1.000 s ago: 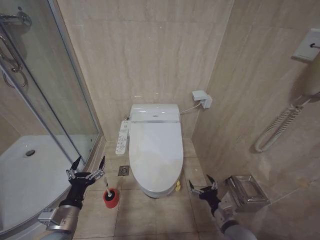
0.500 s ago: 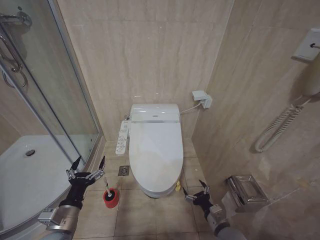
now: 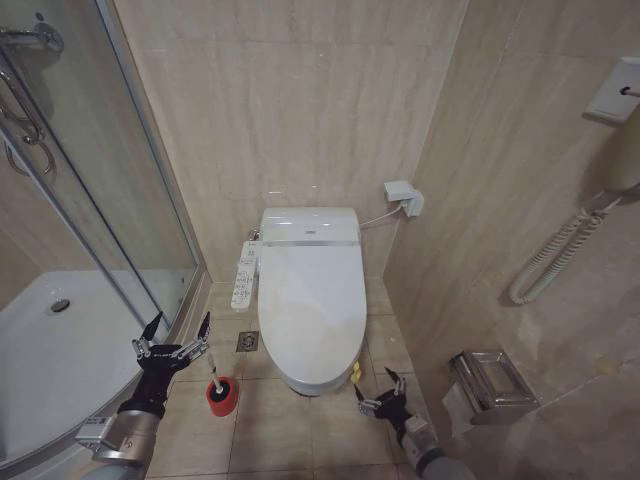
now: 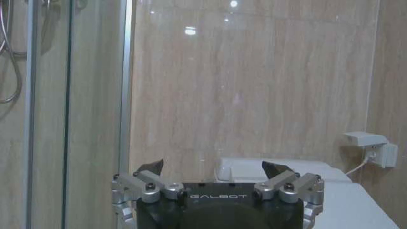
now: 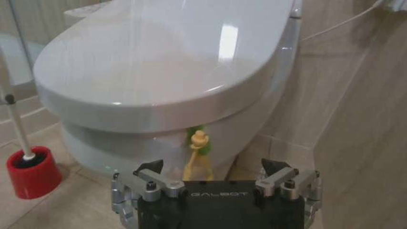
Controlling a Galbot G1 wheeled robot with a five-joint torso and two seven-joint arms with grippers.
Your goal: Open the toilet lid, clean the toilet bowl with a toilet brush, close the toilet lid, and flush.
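Observation:
The toilet lid (image 3: 310,300) lies shut over the toilet bowl (image 3: 312,383), with the button panel (image 3: 244,272) along its left side. A green strap with a yellow ring (image 3: 355,373) hangs at the lid's front right edge. My right gripper (image 3: 378,396) is open, low over the floor just right of that ring. In the right wrist view the ring (image 5: 199,140) hangs just ahead of the open right gripper (image 5: 212,167), below the lid (image 5: 171,62). The toilet brush (image 3: 214,378) stands in its red cup (image 3: 222,397). My left gripper (image 3: 175,335) is open just above and left of the brush.
A white shower tray (image 3: 60,350) and glass door (image 3: 120,200) close off the left. A floor drain (image 3: 247,341) sits left of the bowl. On the right wall are a metal paper holder (image 3: 490,385) and a coiled hose (image 3: 550,260). A wall socket (image 3: 402,193) sits behind the toilet.
My right gripper has moved left and lower, from beside the paper holder toward the front of the toilet and the yellow ring. The left arm has not moved.

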